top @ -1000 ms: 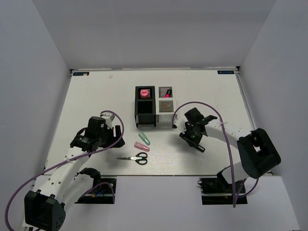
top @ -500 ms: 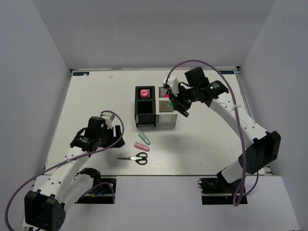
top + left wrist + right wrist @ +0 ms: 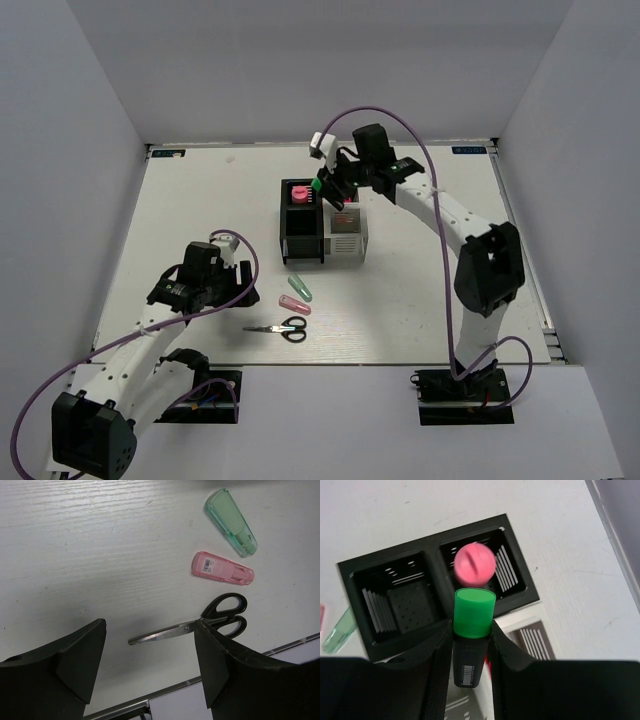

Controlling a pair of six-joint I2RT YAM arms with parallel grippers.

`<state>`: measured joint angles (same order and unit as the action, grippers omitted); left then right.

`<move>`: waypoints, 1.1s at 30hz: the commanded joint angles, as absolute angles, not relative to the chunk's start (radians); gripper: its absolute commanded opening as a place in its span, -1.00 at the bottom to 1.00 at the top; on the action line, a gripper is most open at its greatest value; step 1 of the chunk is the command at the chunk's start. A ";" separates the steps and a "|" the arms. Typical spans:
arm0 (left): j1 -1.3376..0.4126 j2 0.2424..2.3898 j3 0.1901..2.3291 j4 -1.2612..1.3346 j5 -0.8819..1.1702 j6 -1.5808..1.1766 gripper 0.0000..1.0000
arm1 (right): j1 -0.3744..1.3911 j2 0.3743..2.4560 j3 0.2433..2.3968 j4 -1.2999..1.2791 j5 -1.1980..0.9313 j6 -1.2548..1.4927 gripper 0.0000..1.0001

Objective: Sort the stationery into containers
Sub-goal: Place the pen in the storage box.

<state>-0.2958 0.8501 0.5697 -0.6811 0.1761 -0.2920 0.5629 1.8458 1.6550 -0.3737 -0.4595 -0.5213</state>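
Note:
My right gripper (image 3: 328, 186) is shut on a black highlighter with a green cap (image 3: 474, 611) and holds it above the back boxes of the containers (image 3: 345, 243). In the right wrist view the gripper (image 3: 470, 647) hangs over the seam between the black boxes (image 3: 395, 600) and a white box (image 3: 532, 636). The pink tube (image 3: 475, 563) stands in the back black box (image 3: 298, 194). My left gripper (image 3: 150, 645) is open and empty just above the black-handled scissors (image 3: 200, 626). The pale green capsule (image 3: 231, 522) and pink capsule (image 3: 222, 568) lie beyond them.
In the top view the scissors (image 3: 282, 327), pink capsule (image 3: 294, 305) and green capsule (image 3: 300, 288) lie in front of the boxes. The table's front edge (image 3: 165, 692) runs close under the left gripper. White walls enclose the table.
My right arm has lifted from the table right of the boxes and swung back and left, carrying the green-capped highlighter over the boxes. The left arm has not moved.

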 commanded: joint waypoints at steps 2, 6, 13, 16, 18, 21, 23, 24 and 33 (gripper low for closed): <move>-0.288 0.853 0.592 -0.680 0.184 -0.279 0.63 | 0.545 1.893 1.775 -0.184 -0.465 -0.457 -1.00; -0.291 0.854 0.594 -0.681 0.183 -0.276 0.63 | 0.534 1.922 1.792 -0.143 -0.465 -0.430 -1.00; -0.290 0.867 0.595 -0.681 0.186 -0.273 0.63 | 0.515 1.931 1.746 -0.107 -0.457 -0.393 -1.00; -0.290 0.870 0.594 -0.680 0.186 -0.275 0.63 | 0.497 1.951 1.730 -0.063 -0.448 -0.347 -1.00; -0.291 0.874 0.594 -0.680 0.183 -0.272 0.63 | 0.488 1.971 1.739 -0.029 -0.436 -0.289 -1.00; -0.291 0.887 0.595 -0.686 0.175 -0.270 0.63 | 0.477 1.993 1.755 -0.011 -0.436 -0.235 -1.00; -0.290 0.887 0.594 -0.683 0.172 -0.272 0.63 | 0.466 1.990 1.741 0.024 -0.443 -0.175 -1.00; -0.290 0.885 0.594 -0.684 0.170 -0.272 0.63 | 0.462 1.990 1.720 0.032 -0.460 -0.163 -1.00; -0.290 0.902 0.592 -0.686 0.164 -0.267 0.63 | 0.434 1.962 1.600 0.172 -0.538 -0.072 -1.00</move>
